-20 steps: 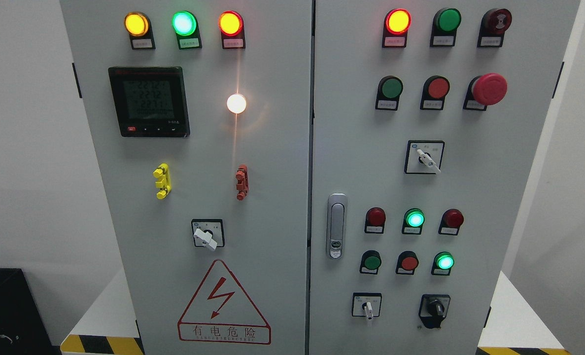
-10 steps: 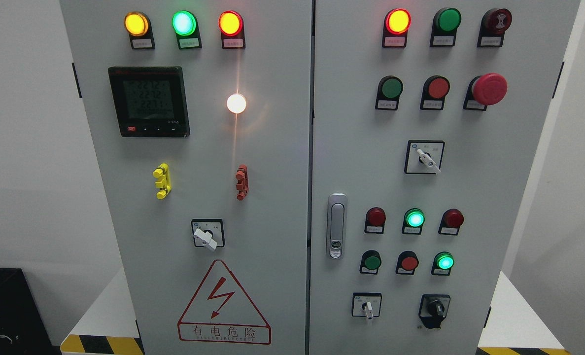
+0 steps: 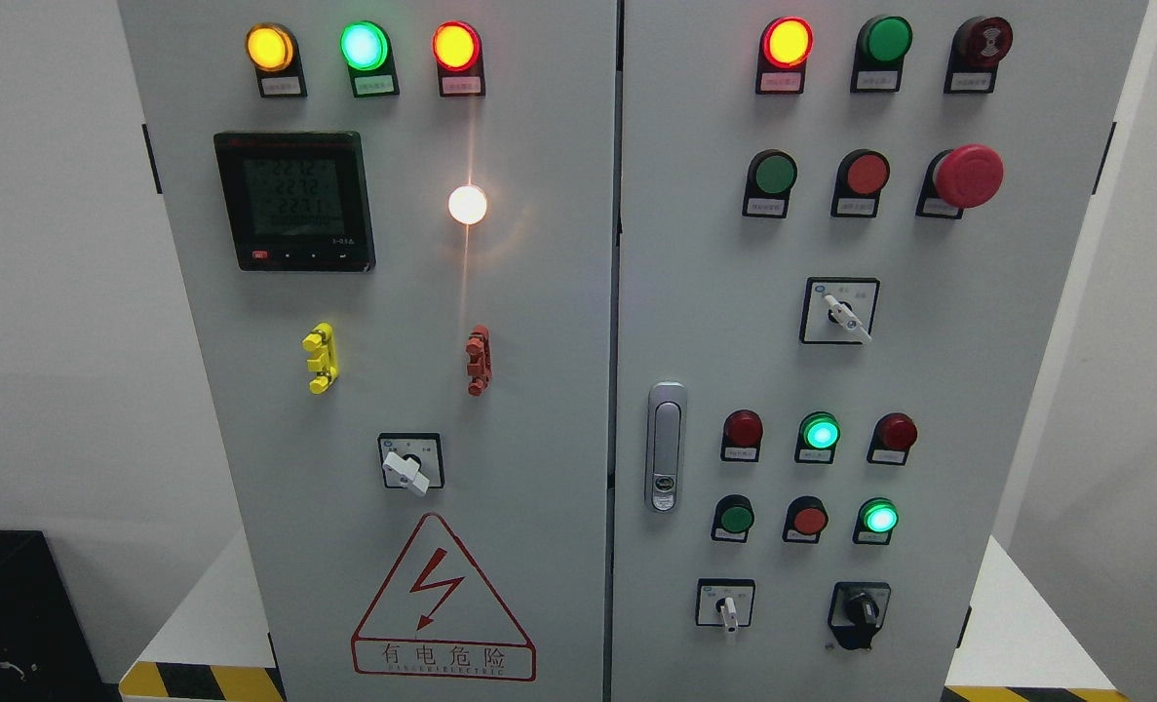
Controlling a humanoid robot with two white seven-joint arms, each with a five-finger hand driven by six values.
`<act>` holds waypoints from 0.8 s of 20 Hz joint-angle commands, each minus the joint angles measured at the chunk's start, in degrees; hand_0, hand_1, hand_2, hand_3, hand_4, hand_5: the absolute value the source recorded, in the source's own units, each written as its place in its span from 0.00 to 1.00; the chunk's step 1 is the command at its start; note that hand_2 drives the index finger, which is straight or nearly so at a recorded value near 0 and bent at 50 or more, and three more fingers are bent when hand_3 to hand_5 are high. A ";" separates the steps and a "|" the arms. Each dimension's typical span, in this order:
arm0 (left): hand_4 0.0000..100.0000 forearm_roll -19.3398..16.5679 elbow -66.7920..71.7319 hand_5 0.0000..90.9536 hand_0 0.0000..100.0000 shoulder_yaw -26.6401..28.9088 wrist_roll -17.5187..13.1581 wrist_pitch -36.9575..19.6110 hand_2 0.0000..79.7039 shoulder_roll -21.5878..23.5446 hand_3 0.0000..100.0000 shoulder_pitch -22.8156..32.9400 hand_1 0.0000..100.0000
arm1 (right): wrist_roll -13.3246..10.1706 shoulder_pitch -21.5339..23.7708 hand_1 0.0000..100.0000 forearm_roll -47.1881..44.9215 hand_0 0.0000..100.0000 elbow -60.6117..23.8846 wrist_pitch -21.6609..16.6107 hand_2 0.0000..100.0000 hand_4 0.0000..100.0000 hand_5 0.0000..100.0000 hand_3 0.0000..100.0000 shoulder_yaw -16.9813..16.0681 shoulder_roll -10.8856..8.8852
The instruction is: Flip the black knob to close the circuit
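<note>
Down at the bottom right of the right-hand cabinet door (image 3: 929, 390) sits the black knob (image 3: 862, 611), on its dark plate just right of a small white-handled switch (image 3: 726, 608). Which way its pointer faces is honestly hard to make out, it's all black on black. Neither robot hand is anywhere in the shot, so I can't tell you if they're open or closed. Above the knob are two rows of small buttons, with a lit green one (image 3: 820, 432) in the upper row and another lit green one (image 3: 878, 518) right above the knob. The big red mushroom button (image 3: 968, 175) is up top right. Labels under all the lamps are way too small to read. On the left door (image 3: 539, 390), the meter display (image 3: 294, 201) shows digits but they're blurry, and a white lamp (image 3: 468, 204) is blowing out with glare streaking down. The warning triangle sticker (image 3: 442, 603) is fully visible, but the cabinet's top and bottom are cut off by the frame.
</note>
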 commanded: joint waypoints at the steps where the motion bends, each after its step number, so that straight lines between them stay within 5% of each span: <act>1: 0.00 0.00 0.01 0.00 0.12 -0.05 -0.01 -0.04 0.00 0.00 0.00 0.00 0.56 | 0.02 -0.26 0.10 4.00 0.00 -17.09 -0.02 0.50 0.62 0.52 0.70 -0.26 -0.02; 16: 0.00 0.00 0.01 0.00 0.12 0.04 -0.01 -0.04 0.00 0.00 0.00 0.00 0.56 | -2.97 0.44 0.00 16.05 0.00 -42.93 0.25 0.84 0.89 0.87 0.99 -2.46 1.13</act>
